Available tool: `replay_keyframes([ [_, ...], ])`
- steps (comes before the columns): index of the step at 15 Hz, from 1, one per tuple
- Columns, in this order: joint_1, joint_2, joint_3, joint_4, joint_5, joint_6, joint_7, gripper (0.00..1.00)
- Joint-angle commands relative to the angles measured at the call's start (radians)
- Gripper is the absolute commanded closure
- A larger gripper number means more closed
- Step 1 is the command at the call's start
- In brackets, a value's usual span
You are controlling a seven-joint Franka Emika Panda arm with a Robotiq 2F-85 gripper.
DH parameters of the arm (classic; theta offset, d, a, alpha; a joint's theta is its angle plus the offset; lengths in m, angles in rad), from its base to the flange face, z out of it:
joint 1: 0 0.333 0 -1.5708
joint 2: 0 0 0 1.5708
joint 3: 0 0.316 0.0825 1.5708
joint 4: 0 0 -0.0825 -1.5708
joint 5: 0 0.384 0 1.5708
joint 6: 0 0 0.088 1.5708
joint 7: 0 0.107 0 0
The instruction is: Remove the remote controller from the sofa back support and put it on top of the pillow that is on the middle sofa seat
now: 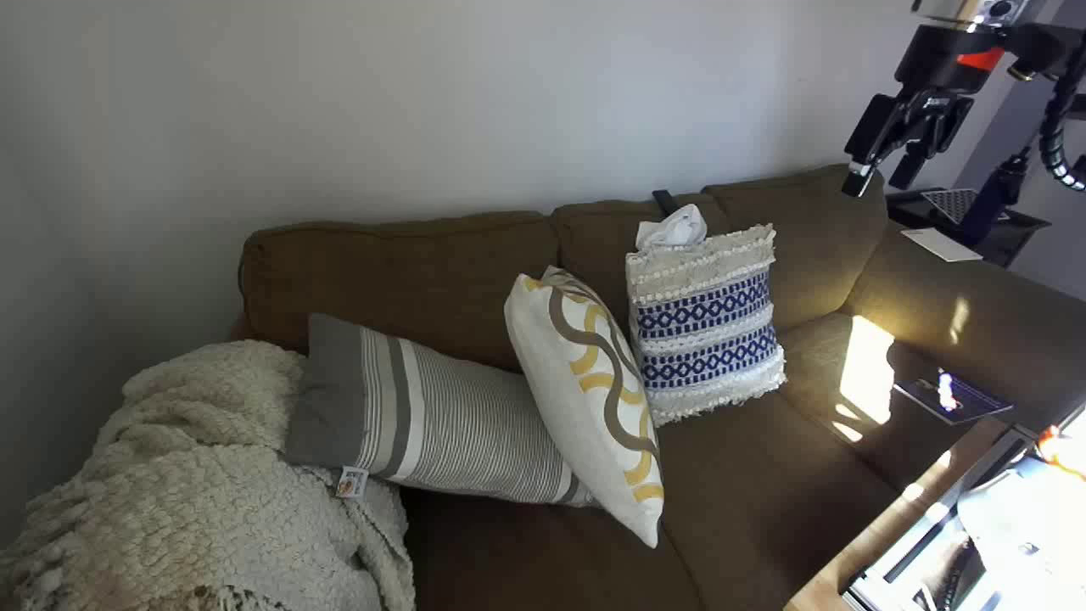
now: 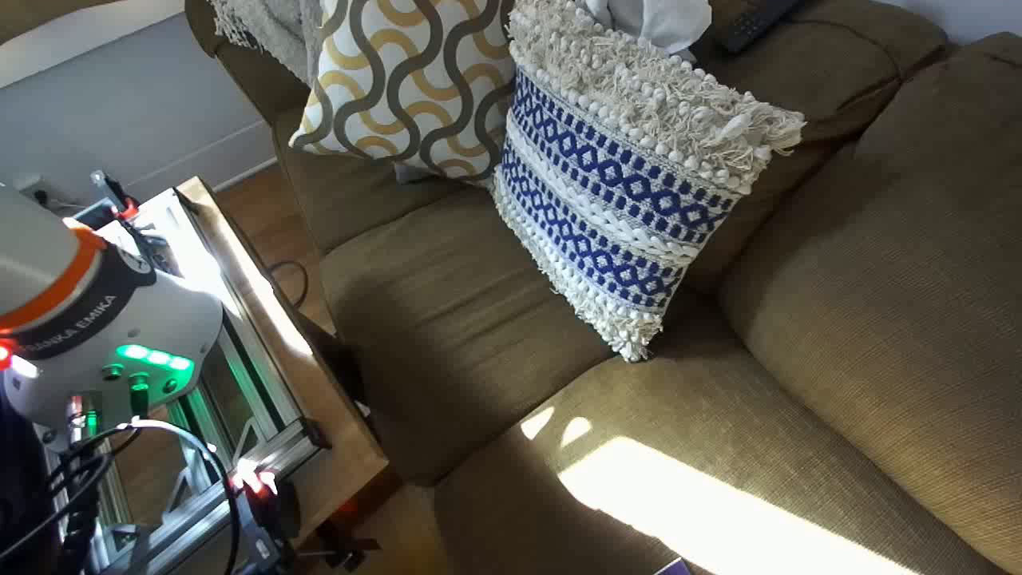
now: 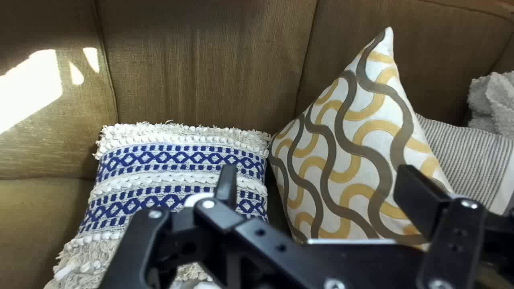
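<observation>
Presumably for a coming grasp, my pincer hung parted, holding nothing. Well apart from it, the black remote controller lay atop the sofa back support, which bore it; beyond my pincer, that back seemed to prop the blue-and-white pillow.

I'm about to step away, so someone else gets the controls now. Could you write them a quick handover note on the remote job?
Claw: open, empty, up in the air.
Remote controller: on top of the sofa back support, beside a crumpled white item.
Blue-and-white pillow: propped steeply on the middle sofa seat.
Done: nothing of the transfer yet; the remote has not been picked up.
Left: grasp the remote, lift it off, lay it on the pillow. That slope might let it slide, so release gently.
</observation>
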Motion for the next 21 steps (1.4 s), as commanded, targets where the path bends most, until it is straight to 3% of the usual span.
replay_keyframes([
  [1, -0.004, 0.000, 0.002, 0.003, 0.002, -0.003, -0.002, 0.00],
  [6, -0.004, 0.000, 0.003, 0.003, 0.002, -0.003, -0.002, 0.00],
  [9, -0.099, 0.054, -0.038, -0.022, -0.037, 0.068, 0.050, 0.00],
  [13, -0.195, 0.221, -0.133, -0.020, -0.095, 0.212, -0.024, 0.00],
  [17, -0.256, 0.473, -0.202, 0.144, -0.194, 0.288, -0.081, 0.00],
  [20, -0.314, 0.631, -0.186, 0.322, -0.346, 0.290, -0.030, 0.00],
  [21, -0.297, 0.687, -0.208, 0.390, -0.384, 0.282, -0.015, 0.00],
])
